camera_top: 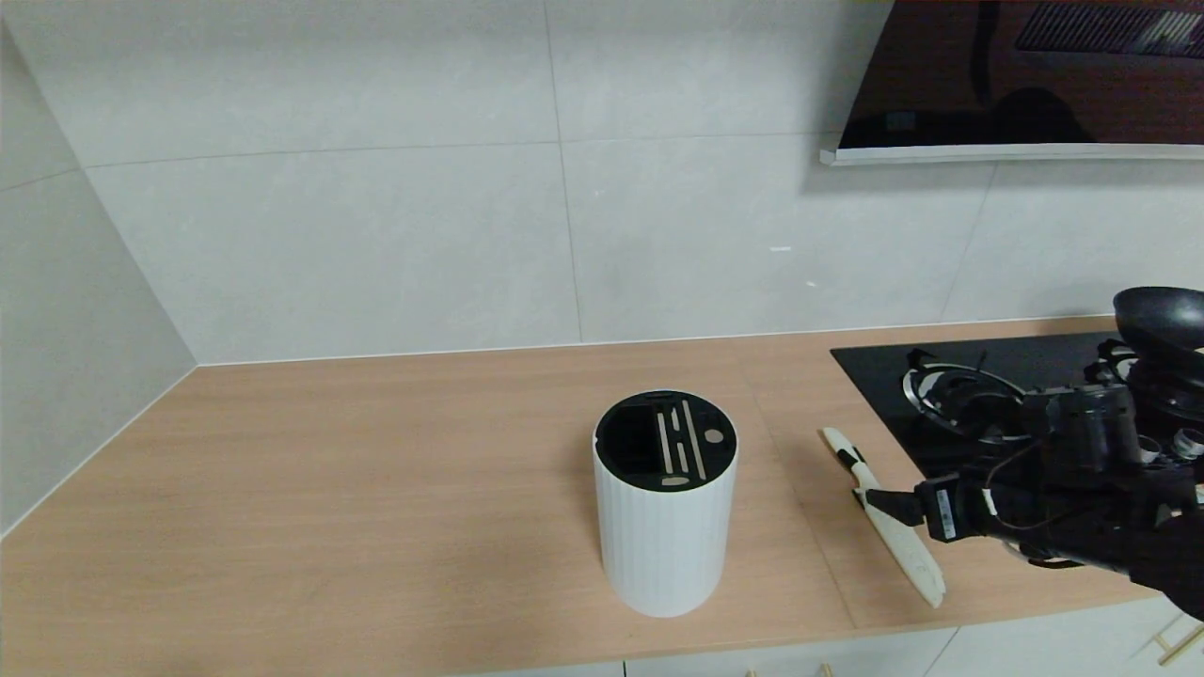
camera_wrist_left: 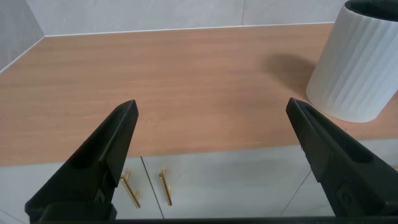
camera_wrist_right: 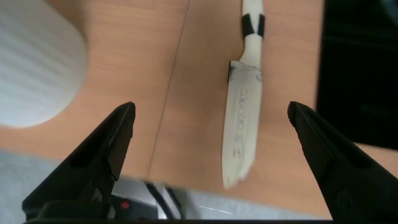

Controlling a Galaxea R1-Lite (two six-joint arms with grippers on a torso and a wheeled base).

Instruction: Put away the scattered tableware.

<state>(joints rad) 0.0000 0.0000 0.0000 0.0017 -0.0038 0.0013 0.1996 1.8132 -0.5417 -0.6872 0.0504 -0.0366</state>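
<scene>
A cream knife with a black band on its handle lies flat on the wooden counter, just left of the stove. My right gripper hovers over the knife's middle, open, with the knife lying between and below its fingers. A white ribbed holder with a black slotted top stands upright to the knife's left. My left gripper is open and holds nothing, above the counter's front edge, with the holder off to one side.
A black gas stove is set into the counter at the right, with a dark pan on it. A range hood hangs above. The tiled wall closes the back and left. Cabinet handles sit below the counter edge.
</scene>
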